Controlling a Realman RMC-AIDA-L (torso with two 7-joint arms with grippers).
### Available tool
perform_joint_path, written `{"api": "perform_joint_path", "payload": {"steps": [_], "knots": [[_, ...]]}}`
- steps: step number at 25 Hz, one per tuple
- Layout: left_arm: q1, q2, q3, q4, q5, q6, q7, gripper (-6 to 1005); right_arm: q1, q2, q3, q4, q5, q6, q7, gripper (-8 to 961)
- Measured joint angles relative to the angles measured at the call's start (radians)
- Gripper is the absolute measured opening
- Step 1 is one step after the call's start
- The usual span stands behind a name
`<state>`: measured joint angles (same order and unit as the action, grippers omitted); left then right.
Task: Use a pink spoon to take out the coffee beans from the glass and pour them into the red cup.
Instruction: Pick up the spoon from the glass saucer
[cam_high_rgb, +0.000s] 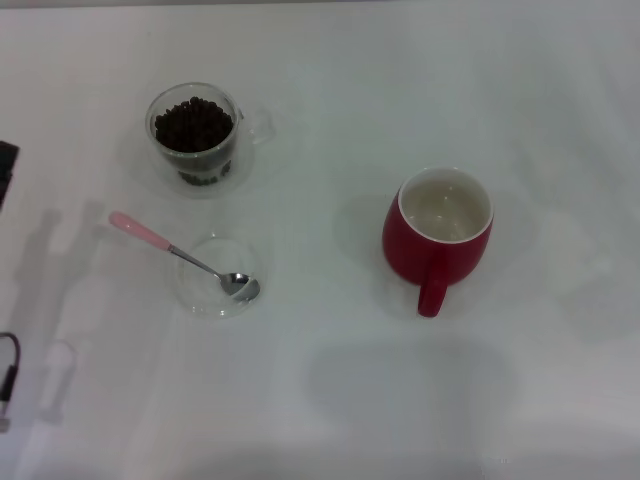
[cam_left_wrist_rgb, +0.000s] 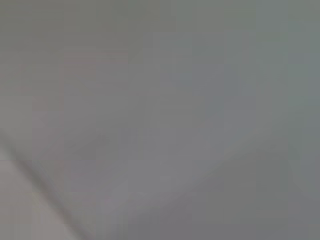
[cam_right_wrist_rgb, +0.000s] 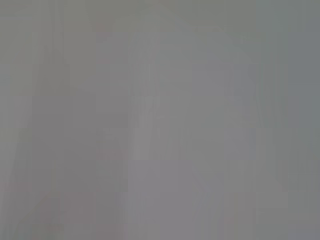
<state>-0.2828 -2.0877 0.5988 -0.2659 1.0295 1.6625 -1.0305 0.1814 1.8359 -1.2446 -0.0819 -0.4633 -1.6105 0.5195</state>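
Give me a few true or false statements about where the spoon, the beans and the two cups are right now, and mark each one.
1. The beans are in the glass. True.
2. The spoon's bowl rests in the clear dish, handle pointing out toward the robot's left. True.
3. The red cup already holds beans. False: its cream inside shows none.
4. The red cup lies on its side. False: it stands upright, handle toward the robot.
5. The glass is on the robot's left, the red cup on its right. True.
6. A hand holds the spoon. False: neither hand is in view, and the spoon lies untouched.
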Motion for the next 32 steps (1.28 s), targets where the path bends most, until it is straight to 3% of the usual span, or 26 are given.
{"api": "perform_joint_path", "payload": {"steps": [9, 18, 32], "knots": [[-0.02, -0.004, 0.021, -0.068, 0.07, -0.122, -0.168, 890, -0.007, -0.004, 0.05, -0.03, -0.006, 0.006, -0.046, 634], [-0.014, -0.005, 0.023, -0.076, 0.085, -0.185, -0.226, 890, -0.03, -0.004, 0.052, -0.042, -0.008, -0.008, -0.069, 634], [-0.07, -0.001, 0.032, -0.036, 0.146, -0.273, -0.247, 891, -0.036, 0.009, 0.048, -0.061, -0.012, -0.014, -0.071, 634]]}}
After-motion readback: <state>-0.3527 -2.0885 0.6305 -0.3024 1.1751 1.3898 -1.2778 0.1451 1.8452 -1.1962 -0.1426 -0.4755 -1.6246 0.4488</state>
